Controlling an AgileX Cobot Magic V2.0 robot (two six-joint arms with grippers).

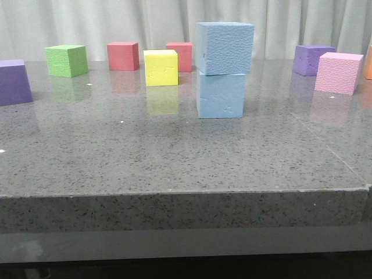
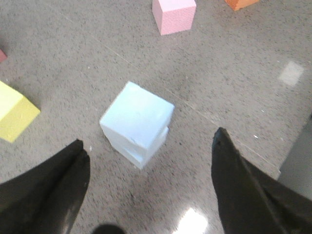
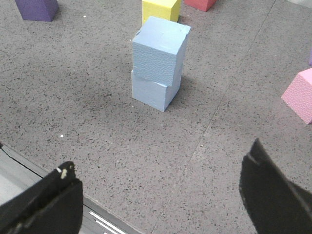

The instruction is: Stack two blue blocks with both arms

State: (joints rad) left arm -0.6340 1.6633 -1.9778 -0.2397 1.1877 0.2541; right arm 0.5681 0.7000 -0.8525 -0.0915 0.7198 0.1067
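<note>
Two light blue blocks stand stacked on the grey table, the upper blue block (image 1: 225, 48) resting a little skewed on the lower blue block (image 1: 220, 96). The right wrist view shows the same stack, upper block (image 3: 160, 49) on lower block (image 3: 152, 93), well ahead of my right gripper (image 3: 158, 158). That gripper is open with nothing between its fingers. From above, the left wrist view shows the top block (image 2: 138, 113) with the lower one's edge (image 2: 146, 152) peeking out. My left gripper (image 2: 148, 144) is open and empty, apart from the stack. Neither gripper appears in the front view.
Around the stack stand a yellow cube (image 1: 160, 67), two red cubes (image 1: 122, 56) (image 1: 181, 55), a green cube (image 1: 67, 60), purple cubes (image 1: 14, 81) (image 1: 311, 59), a pink cube (image 1: 338, 72) and an orange one (image 1: 368, 63). The table's front edge (image 1: 186, 195) is near.
</note>
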